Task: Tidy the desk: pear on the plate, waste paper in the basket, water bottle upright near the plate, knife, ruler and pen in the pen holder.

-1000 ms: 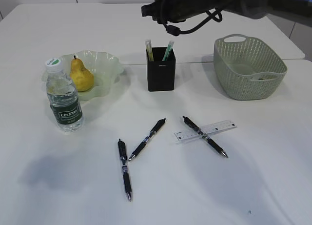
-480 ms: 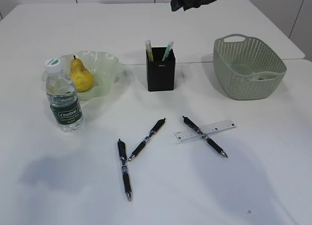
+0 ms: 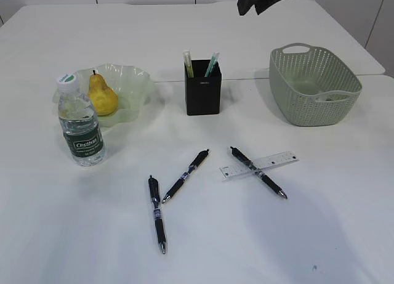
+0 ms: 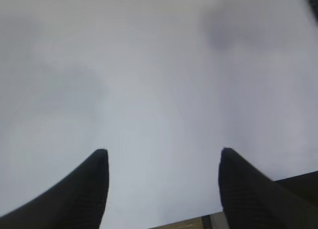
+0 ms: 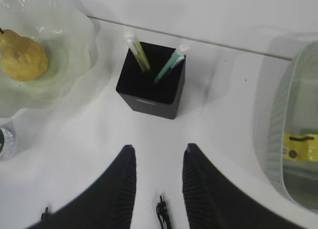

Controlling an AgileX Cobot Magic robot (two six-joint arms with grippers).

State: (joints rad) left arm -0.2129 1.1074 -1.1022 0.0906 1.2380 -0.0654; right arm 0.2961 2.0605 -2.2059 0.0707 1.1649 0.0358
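Right hand [image 5: 158,177] hangs above the pen holder [image 3: 203,87], fingers parted, gripping nothing; left hand [image 4: 161,184] spread wide over bare bench [image 3: 295,235], also empty. Pen holder is a matte black square cup with two pale sticks inside. Left of it: yellow pear [image 3: 102,95] on the ruffled green plate [image 3: 132,81], bottle [image 3: 80,127] upright beside. Right of it: sage basket [image 3: 315,84] with yellow paper [image 5: 299,145] inside. In front: three black pens [image 3: 184,175], clear ruler [image 3: 274,162] under one pen.
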